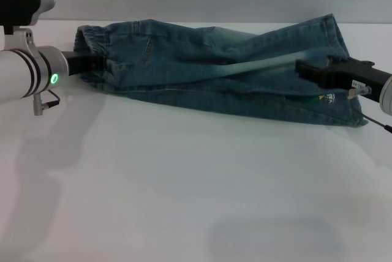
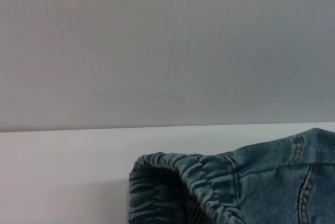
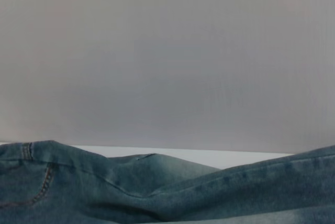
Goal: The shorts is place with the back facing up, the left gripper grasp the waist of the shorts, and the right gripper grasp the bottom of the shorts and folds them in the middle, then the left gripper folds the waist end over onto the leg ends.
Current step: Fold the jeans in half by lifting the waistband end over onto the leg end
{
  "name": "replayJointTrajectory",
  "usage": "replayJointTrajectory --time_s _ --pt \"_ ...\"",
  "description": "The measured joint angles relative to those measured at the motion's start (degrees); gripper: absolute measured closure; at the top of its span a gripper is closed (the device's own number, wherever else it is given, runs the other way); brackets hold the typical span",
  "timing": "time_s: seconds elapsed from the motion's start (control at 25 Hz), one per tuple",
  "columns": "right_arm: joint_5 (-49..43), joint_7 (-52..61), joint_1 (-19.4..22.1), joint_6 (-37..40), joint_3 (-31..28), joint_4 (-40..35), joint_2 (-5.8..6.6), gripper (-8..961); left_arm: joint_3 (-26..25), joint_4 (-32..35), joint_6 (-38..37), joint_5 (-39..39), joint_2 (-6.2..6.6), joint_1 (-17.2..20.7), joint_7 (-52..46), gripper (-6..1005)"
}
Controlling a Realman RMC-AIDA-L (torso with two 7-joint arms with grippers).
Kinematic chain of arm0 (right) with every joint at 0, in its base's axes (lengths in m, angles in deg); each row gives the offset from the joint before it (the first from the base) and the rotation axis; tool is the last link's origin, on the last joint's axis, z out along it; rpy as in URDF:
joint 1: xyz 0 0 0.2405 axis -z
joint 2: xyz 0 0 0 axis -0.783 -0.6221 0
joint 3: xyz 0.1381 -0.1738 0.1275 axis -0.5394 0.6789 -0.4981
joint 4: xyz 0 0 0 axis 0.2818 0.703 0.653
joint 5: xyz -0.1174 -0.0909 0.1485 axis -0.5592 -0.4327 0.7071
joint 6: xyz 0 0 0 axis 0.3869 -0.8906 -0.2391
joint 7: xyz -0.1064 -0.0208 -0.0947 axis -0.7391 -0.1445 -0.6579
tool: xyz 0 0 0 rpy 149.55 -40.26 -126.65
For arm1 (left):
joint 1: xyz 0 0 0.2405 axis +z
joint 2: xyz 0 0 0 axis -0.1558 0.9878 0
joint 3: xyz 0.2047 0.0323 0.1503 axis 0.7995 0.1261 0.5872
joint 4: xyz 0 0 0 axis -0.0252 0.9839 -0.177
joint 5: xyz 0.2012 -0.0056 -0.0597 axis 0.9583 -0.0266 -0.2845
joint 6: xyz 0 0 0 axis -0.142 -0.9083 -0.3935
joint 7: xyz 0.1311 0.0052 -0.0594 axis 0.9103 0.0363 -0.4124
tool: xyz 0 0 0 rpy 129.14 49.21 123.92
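The faded blue denim shorts [image 1: 214, 66] lie lengthwise between my left claw [image 1: 92, 63] at their elastic waist and my right claw [image 1: 306, 69] at their hems, grips unclear.

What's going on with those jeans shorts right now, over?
Left gripper at elastic waist. Right gripper at leg hems. Blue denim shorts folded lengthwise on white table. Nothing in the way.

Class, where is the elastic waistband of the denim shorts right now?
In the head view the elastic waistband lies at the robot's left end of the denim shorts, on the white table, right at the left gripper.
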Motion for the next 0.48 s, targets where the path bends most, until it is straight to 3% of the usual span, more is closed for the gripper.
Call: replayJointTrajectory --time_s 0.28,0.48 --pt "-0.3 0.0 0.1 0.0 0.0 0.0 0.02 270 0.2 -1.9 0.3 -1.4 -0.05 1.0 0.0 945" --pt "-0.3 -0.2 0.3 0.0 0.0 0.2 0.00 272 2.0 -6.2 0.6 -1.9 -0.05 3.5 -0.4 941"
